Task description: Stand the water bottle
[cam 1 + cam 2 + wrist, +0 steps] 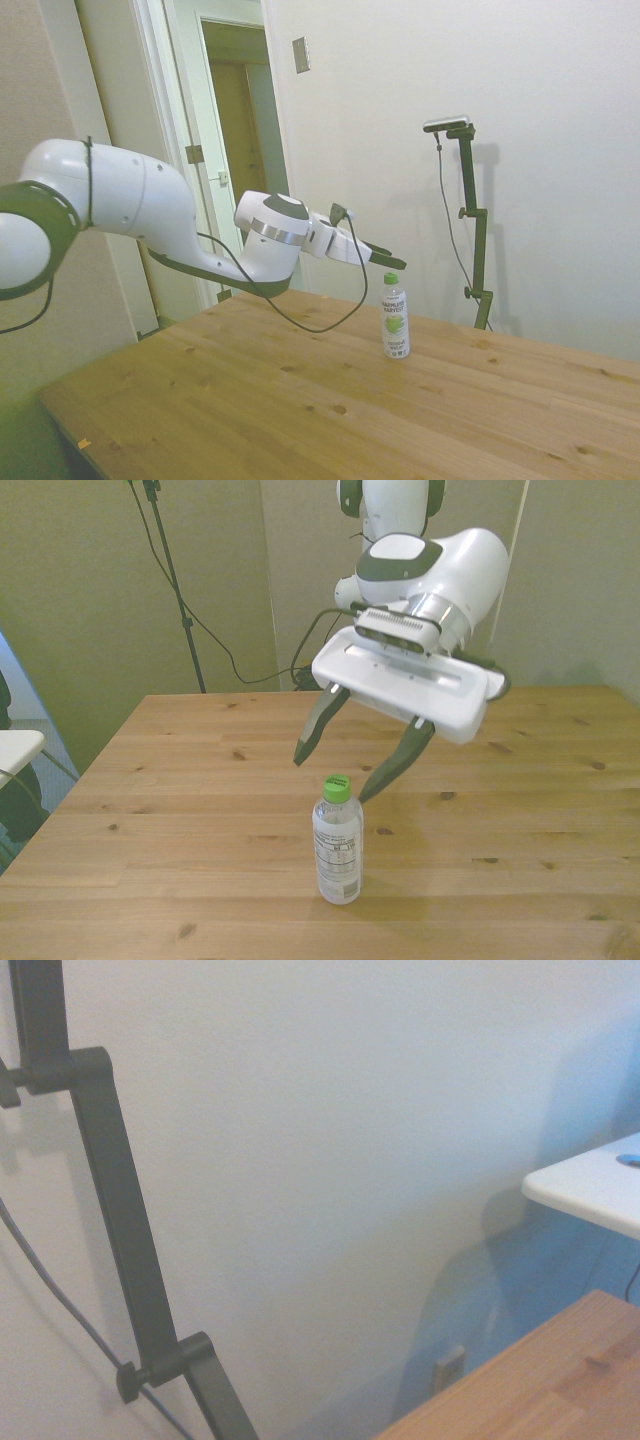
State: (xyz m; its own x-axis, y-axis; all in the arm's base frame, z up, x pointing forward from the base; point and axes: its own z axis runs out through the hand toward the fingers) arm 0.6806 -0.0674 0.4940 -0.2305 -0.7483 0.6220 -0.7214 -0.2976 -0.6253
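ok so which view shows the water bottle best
The front view: the water bottle stands upright close to the camera, green cap and label plain, with the open gripper just above and behind it. The side view shows it smaller but whole. The wrist view misses it, showing only wall, a dark jointed stand and table corners.
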